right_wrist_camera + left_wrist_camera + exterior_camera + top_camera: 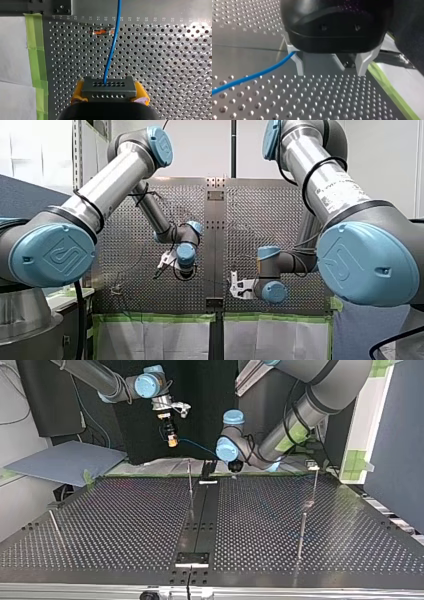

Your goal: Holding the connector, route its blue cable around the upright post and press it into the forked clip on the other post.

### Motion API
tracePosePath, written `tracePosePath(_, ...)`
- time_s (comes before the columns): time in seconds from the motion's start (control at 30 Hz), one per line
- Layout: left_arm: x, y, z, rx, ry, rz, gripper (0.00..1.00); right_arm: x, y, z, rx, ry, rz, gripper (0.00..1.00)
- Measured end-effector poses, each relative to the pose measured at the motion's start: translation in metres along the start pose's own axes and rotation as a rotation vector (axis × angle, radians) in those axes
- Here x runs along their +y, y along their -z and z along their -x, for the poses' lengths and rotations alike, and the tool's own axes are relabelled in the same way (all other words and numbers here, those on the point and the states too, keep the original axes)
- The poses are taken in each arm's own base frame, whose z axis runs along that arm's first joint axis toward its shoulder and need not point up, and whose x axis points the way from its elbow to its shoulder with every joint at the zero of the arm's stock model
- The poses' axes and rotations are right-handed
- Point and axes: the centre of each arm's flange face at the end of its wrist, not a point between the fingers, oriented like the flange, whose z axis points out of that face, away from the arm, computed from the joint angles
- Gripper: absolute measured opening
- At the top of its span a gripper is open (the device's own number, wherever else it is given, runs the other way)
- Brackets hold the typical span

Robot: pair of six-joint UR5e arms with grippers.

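The connector, a dark block with rows of holes, is pinched between the yellow pads of my right gripper above the perforated table, its blue cable running straight out ahead. My left gripper has its white fingers spread, the cable passing just beside one. In the top view both grippers hang beyond the upright post.

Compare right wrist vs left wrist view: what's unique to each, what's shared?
Right wrist only: dark grey perforated rectangular connector clamped between my right gripper's yellow pads. Left wrist only: my left gripper's white fingers, open, gripping nothing. Both: thin blue cable, perforated metal table, green tape strip.
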Motion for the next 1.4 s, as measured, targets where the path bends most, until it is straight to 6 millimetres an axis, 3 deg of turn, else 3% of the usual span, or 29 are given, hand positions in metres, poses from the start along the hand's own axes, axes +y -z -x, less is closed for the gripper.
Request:
tracePosePath(0.27,-0.010,0.002,-0.003,0.000,0.051,-0.060,0.98,0.001,0.000,0.000,0.000,0.001,0.005,0.02)
tracePosePath(0.73,-0.050,-0.005,-0.050,0.047,0.098,-0.179,0.98,0.006,-0.001,0.000,0.000,0.004,0.023,0.02)
tracePosePath(1.4,-0.080,-0.003,-0.042,-0.023,0.289,-0.363,0.98,0.010,-0.003,-0.001,0.007,0.008,0.030,0.02)
